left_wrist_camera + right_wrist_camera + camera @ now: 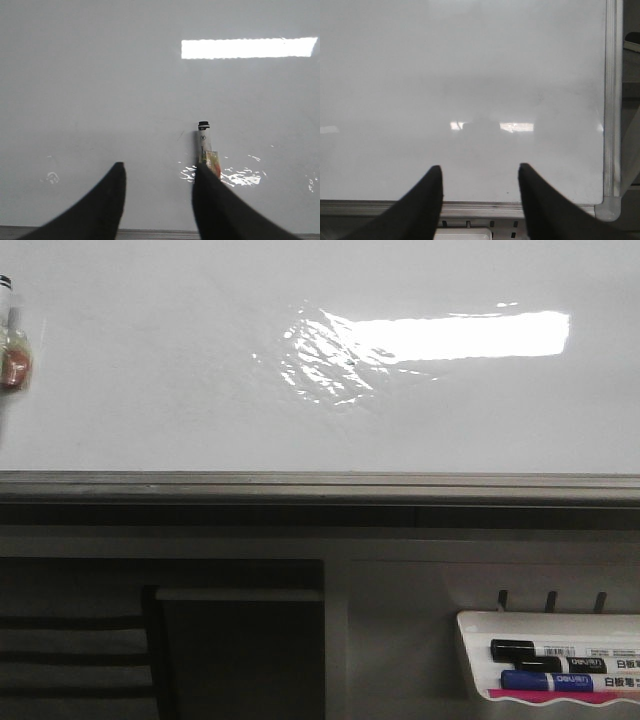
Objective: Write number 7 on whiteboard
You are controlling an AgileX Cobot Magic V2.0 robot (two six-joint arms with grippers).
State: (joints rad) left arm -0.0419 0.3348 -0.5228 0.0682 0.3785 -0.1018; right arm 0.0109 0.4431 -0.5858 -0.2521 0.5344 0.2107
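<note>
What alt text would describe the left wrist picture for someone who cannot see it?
A white marker lies on a blank glossy whiteboard, just beyond the left gripper, whose two dark fingers are spread apart and empty. A bright rectangular light reflection gleams above.

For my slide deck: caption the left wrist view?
Left gripper open before the blank whiteboard, a marker lying by one finger.

tray (470,660) below whiteboard (150,370) — markers (545,665) inside

left pincer (159,200) fingers spread (likewise right pincer (480,200)), both raised
</note>
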